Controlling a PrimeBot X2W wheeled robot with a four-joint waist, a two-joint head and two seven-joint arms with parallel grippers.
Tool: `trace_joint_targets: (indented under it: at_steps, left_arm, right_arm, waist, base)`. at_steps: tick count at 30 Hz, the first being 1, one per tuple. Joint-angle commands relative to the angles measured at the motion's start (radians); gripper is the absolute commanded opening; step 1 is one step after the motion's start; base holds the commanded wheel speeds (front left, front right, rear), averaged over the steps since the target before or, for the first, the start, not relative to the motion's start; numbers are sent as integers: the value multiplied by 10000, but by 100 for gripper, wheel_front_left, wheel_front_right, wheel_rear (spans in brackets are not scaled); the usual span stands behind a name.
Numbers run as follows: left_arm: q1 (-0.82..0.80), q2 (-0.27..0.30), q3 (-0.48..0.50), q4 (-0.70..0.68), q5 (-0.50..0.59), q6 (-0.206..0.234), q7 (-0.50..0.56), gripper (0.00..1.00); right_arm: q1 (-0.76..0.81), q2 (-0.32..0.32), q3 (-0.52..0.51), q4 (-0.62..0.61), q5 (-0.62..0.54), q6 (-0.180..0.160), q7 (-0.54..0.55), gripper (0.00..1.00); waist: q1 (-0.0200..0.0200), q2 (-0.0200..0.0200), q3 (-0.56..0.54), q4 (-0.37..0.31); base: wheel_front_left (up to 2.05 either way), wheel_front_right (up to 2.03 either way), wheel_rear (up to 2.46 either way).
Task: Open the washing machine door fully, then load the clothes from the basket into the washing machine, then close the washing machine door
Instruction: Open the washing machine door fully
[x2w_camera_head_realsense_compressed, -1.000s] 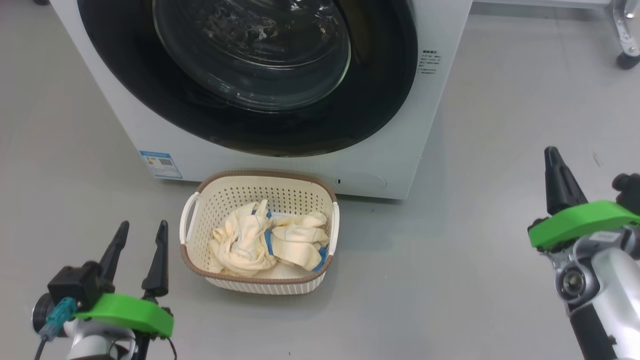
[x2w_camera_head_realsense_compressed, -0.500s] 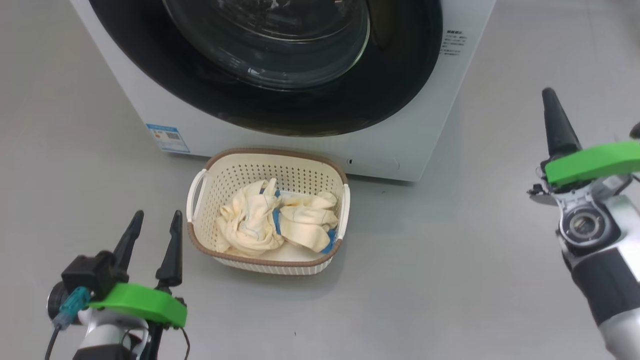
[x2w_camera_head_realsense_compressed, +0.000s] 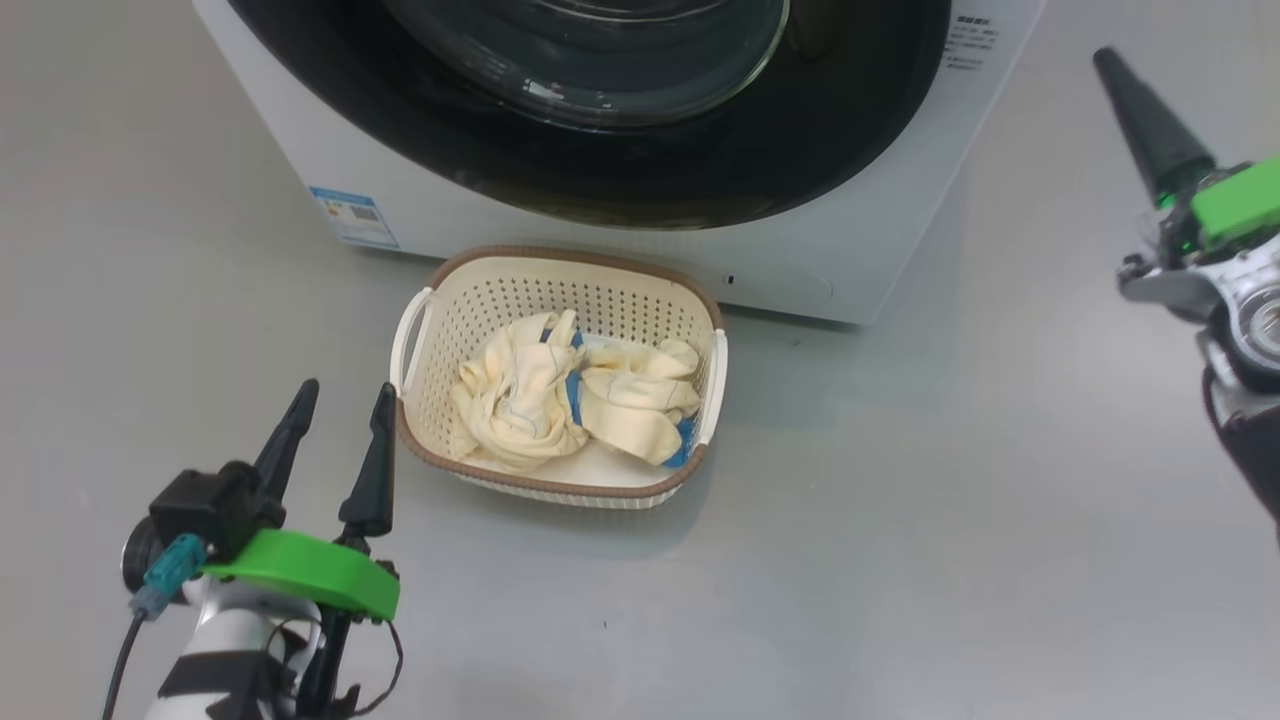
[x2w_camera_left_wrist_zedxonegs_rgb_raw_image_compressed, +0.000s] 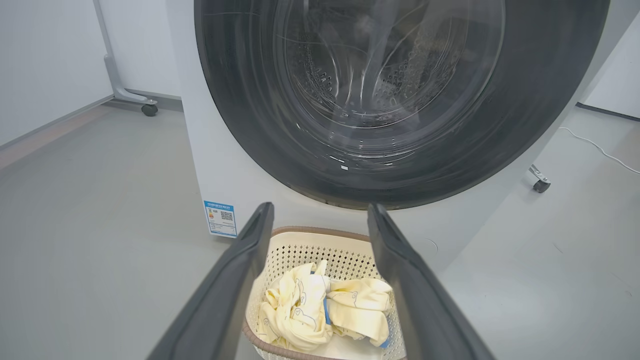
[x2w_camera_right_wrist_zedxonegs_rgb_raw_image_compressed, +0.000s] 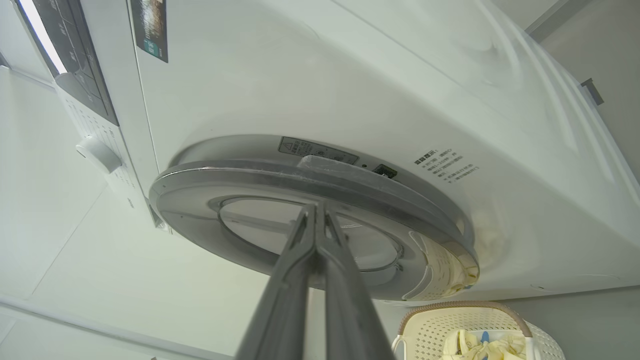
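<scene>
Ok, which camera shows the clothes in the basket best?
Head view: the clothes lie whole and unobstructed in the basket. Left wrist frames them low between its jaws; right wrist catches just their tops.

washing machine (x2w_camera_head_realsense_compressed: 470, 220) 1 | door (x2w_camera_head_realsense_compressed: 700, 170) 1 | basket (x2w_camera_head_realsense_compressed: 560, 258) 1 | left tool (x2w_camera_head_realsense_compressed: 346, 388) 1 | right tool (x2w_camera_head_realsense_compressed: 1105, 58) 1 | clothes (x2w_camera_head_realsense_compressed: 520, 400) tangled, uncounted

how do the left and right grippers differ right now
The left gripper is open, jaws apart; the right gripper is shut, jaws pressed together. The left gripper sits low beside the basket; the right gripper points toward the washing machine door. Both hold nothing.
</scene>
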Motion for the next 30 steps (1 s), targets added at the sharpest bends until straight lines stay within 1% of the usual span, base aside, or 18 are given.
trace_joint_targets:
  at_steps: [1,2,5,9,20,30]
  left_arm:
    - [-481,228,242,-260,-81,6,-141,100]
    - [-585,237,153,-278,-117,6,-141,100]
    - [-736,240,37,-317,-166,6,-141,100]
    - [-943,198,-131,-360,-216,6,-141,100]
    - [-1310,-27,-410,-433,-341,6,-141,100]
    - [-1622,-160,-599,-529,-409,6,-141,100]
  right_arm:
    - [-500,-295,-218,-353,336,17,306,0]
    - [-711,-408,-393,-312,556,17,661,0]
    - [-1060,-508,-640,-230,776,17,1149,0]
    - [-1499,-666,-795,-53,773,17,1759,0]
    - [-2497,-678,-1034,342,459,17,2258,0]
    - [-3292,-641,-1028,553,240,17,2669,0]
  waist:
    - [0,0,185,124]
    - [0,0,339,206]
    - [0,0,570,334]
    - [0,0,857,524]
    - [0,0,1453,947]
    - [0,0,2001,1292]
  base:
    - [0,0,0]
    - [0,0,0]
    - [0,0,0]
    - [0,0,0]
    - [0,0,0]
    - [0,0,0]
